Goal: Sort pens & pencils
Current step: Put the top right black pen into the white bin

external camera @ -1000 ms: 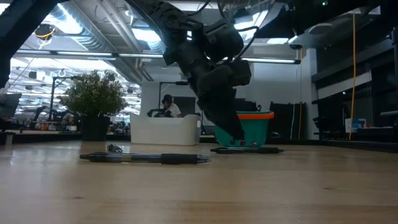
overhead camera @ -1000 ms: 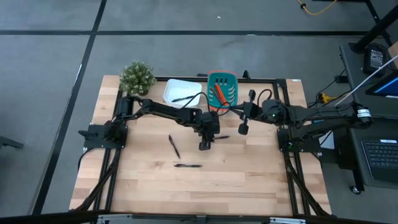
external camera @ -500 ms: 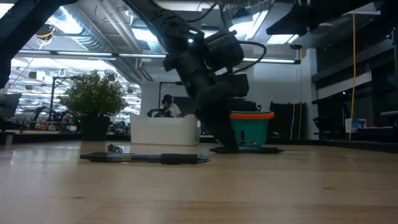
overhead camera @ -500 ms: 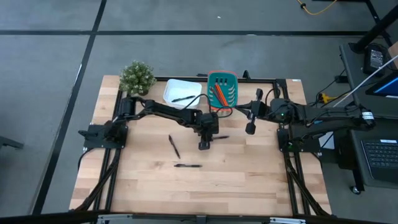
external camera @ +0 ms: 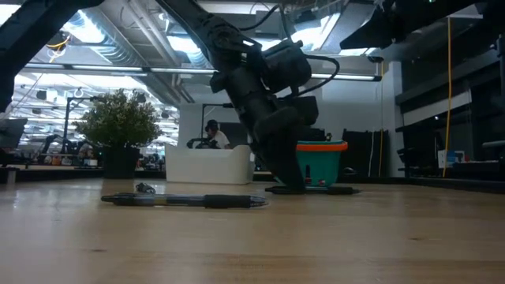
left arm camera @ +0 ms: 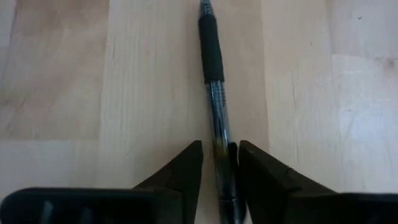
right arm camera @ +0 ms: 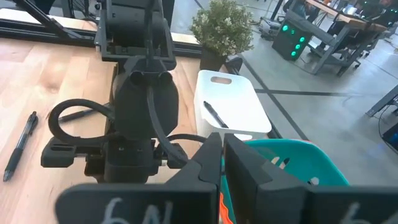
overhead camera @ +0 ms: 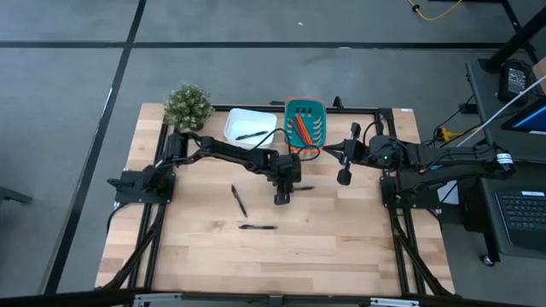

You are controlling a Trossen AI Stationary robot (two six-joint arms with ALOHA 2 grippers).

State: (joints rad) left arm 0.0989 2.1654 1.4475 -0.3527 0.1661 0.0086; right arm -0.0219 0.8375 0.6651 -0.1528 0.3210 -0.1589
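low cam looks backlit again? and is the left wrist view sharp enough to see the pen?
Low view: yes, bright ceiling lights leave the left pincer a dark silhouette. Left wrist view: the pen shows sharp between the fingers; no glare on the wood.

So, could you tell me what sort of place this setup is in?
Probably a robotics lab or workshop in an open industrial hall: exposed ceiling lights, workbenches with equipment on a bare concrete floor, and a person working behind the table.

Overhead, table-level and two wrist cameras share the table (overhead camera: 341, 247).
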